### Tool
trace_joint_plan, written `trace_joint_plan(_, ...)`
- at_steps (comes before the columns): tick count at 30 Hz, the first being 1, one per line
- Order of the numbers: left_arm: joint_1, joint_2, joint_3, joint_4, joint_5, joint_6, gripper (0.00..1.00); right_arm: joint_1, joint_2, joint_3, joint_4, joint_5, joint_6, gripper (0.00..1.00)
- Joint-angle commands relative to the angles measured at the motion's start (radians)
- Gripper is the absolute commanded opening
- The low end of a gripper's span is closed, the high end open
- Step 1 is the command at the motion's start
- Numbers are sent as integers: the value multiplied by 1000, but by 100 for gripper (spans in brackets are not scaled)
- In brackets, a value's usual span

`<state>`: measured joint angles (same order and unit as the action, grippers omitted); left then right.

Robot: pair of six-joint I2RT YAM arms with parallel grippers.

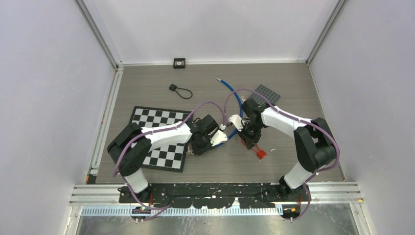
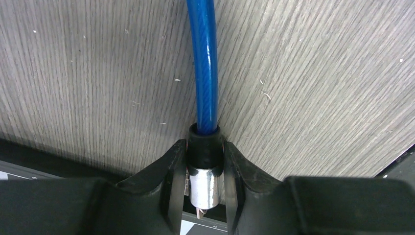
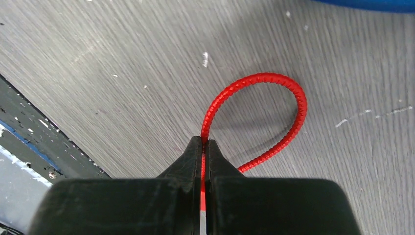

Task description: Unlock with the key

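Grey wood-grain counter [image 1: 205, 83], white walls [image 1: 49, 73]; left fingers [image 2: 172, 169] clamp cable-lock barrel [image 2: 205, 181]; right fingers [image 3: 195, 159] pinch red key cord [image 3: 288, 88]. Step, likely: lock braced, key being gathered. Next: grip key itself, align with keyhole.

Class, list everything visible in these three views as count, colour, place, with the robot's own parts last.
cable: 1, blue, curving across mid-table
cord: 1, red, looped on table
small piece: 1, red, beside right arm
checkerboard: 1, black-and-white, left side
grid plate: 1, dark grey, far right
tag: 1, black, far left-centre
square block: 1, black, far edge
table: 1, grey, underneath
left end effector: 1, black, shut on cable's end
right end effector: 1, black, shut on cord
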<state>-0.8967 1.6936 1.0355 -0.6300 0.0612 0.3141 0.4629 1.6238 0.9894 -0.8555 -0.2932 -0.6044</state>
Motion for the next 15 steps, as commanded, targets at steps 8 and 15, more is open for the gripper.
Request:
trace_joint_plan(8, 51, -141, -21, 10, 25, -14, 70, 171, -54, 9, 29, 1, -28, 0)
trace_joint_plan(15, 126, -312, -97, 32, 52, 33, 94, 245, -31, 35, 67, 30, -1, 13)
